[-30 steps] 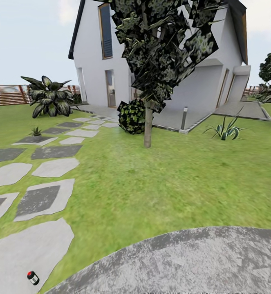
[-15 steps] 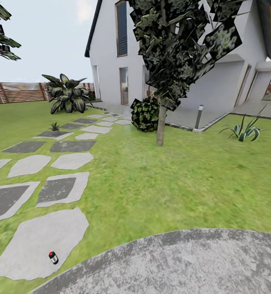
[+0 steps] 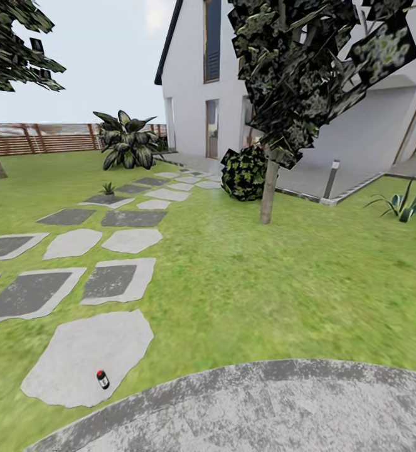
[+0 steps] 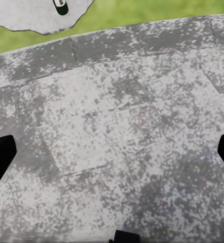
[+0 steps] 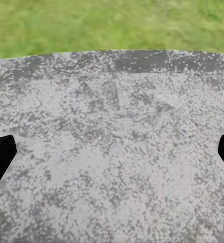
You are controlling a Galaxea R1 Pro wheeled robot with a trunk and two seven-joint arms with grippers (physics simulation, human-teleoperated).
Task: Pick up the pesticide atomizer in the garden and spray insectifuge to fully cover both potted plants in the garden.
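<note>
Spray bottle (image 3: pixel 102 379) is standing on the nearest pale stepping stone (image 3: pixel 88 358), right by the round paved patio (image 3: pixel 264 408); one small potted plant (image 3: pixel 109 189) sits way up the path; fence (image 3: pixel 51 138) behind.

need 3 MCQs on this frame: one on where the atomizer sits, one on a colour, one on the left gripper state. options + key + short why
1. Where does the pesticide atomizer sit?
A. on the round patio
B. on the nearest pale stepping stone
C. on the grass by the tree

2. What colour is the fence at the back of the lawn?
A. white
B. brown
C. blue

3. What is the state of the left gripper?
A. open, holding nothing
B. shut on the atomizer
C. shut on a leaf

Key:
1 B: in the head view it lies on the pale stepping stone, just off the patio edge.
2 B: the slats are reddish brown.
3 A: in the left wrist view its fingertips sit wide apart over bare paving, with the atomizer far ahead.
</note>
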